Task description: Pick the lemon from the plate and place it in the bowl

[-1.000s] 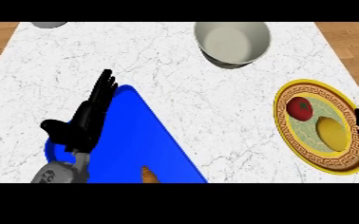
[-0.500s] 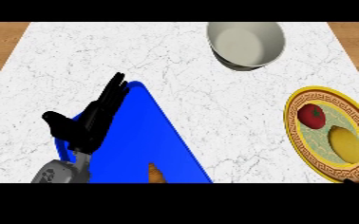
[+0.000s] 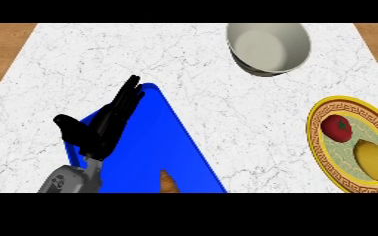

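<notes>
Lemon [image 3: 367, 153] untouched, cut off at right edge, lying on the yellow-rimmed plate [image 3: 319, 145] just beside a tomato [image 3: 337, 128]. Left to right: left hand [image 3: 103, 125] at lower left, fingers straight and released, resting over the blue cutting board [image 3: 159, 155]; orange item [image 3: 168, 182] at bottom edge; bowl [image 3: 267, 47] upper right. Right hand not in view. Step: pick not begun. Next move calls for the right hand to reach the plate.

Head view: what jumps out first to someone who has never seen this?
A bright blue board fills the lower left, with the robot's black left hand open over it, fingers straight. At the right edge sits a gold-rimmed plate holding a red tomato and a yellow lemon; a pale bowl stands at the top.
</notes>
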You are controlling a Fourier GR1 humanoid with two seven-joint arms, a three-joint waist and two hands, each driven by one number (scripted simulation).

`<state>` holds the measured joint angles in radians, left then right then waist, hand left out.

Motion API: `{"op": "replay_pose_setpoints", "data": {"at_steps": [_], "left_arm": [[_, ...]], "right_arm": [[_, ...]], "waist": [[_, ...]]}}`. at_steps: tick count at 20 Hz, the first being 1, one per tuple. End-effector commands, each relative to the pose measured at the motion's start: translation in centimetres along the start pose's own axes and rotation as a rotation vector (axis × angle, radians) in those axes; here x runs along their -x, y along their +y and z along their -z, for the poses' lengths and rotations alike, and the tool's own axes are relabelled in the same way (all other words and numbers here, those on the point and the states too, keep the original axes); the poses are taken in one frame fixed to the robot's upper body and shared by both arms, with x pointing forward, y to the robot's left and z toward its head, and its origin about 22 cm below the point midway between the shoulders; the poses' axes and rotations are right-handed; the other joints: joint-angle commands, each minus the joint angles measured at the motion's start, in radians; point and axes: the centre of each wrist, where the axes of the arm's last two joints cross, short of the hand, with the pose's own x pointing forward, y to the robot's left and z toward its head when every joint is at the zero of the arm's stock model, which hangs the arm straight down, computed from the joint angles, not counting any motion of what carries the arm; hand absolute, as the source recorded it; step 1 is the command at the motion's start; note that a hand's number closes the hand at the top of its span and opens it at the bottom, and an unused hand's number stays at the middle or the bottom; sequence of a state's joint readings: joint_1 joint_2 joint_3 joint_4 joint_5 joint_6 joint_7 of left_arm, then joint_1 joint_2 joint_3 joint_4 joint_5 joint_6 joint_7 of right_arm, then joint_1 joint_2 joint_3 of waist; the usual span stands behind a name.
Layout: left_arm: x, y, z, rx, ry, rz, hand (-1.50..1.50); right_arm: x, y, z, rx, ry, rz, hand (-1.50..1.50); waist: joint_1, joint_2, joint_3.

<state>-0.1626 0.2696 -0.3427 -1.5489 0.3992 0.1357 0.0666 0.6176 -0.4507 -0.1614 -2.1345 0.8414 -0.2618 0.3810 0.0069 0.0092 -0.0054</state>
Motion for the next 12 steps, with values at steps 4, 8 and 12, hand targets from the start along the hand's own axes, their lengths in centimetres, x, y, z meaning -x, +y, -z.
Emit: {"op": "replay_pose_setpoints", "data": {"at_steps": [4, 8, 12], "left_arm": [[0.7, -0.4, 0.0, 0.012, 0.015, -0.024, 0.00], [1.2, 0.6, -0.1, 0.006, 0.017, -0.011, 0.00], [0.7, 0.5, -0.1, -0.007, 0.027, 0.008, 0.00]], "right_arm": [[-6.2, -0.7, 1.2, -0.168, 0.172, -0.082, -1.50], [-7.7, 0.8, 3.9, -0.215, 0.289, -0.111, -1.50], [-8.1, 0.5, 5.1, -0.256, 0.320, -0.124, -1.50]], "waist": [[0.017, -0.002, 0.003], [0.011, -0.004, 0.004], [-0.004, -0.009, 0.005]]}}
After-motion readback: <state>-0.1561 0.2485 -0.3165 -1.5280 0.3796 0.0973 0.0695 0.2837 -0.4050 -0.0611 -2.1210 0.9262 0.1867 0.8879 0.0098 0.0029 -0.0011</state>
